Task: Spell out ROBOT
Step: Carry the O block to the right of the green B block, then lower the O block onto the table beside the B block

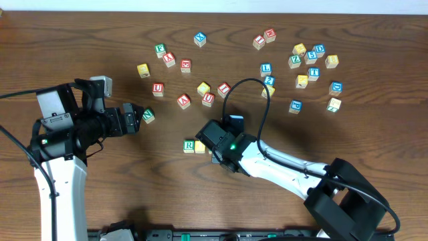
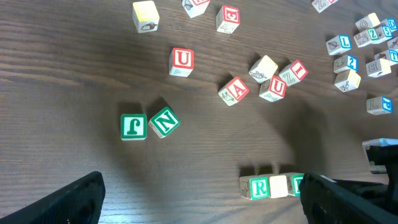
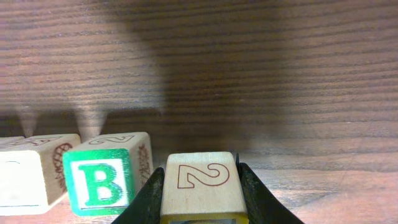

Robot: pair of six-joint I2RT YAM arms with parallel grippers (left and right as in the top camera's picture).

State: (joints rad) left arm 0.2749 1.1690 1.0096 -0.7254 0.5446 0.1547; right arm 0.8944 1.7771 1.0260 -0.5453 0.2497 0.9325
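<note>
A row lies on the table in front of me: the green R cube (image 1: pixel 189 145) (image 2: pixel 259 187), a yellow cube (image 1: pixel 200 146) (image 2: pixel 278 186), then the green B cube (image 3: pixel 102 180) (image 2: pixel 297 185). My right gripper (image 3: pixel 200 182) (image 1: pixel 212 150) is shut on a second yellow cube (image 3: pixel 200 177) with a "2" on its side face, held just right of the B with a small gap. The blue T cube (image 1: pixel 313 73) sits in the cluster at the back right. My left gripper (image 2: pixel 208 205) (image 1: pixel 137 115) stands open and empty, to the left of the row.
A green N cube (image 1: pixel 148 116) (image 2: pixel 164 121) and a green J cube (image 2: pixel 133 126) lie by my left gripper. Red-lettered cubes (image 1: pixel 184 100) are scattered behind the row. Blue and yellow cubes (image 1: pixel 299 82) crowd the back right. The right arm's cable (image 1: pixel 247 84) arcs above the table.
</note>
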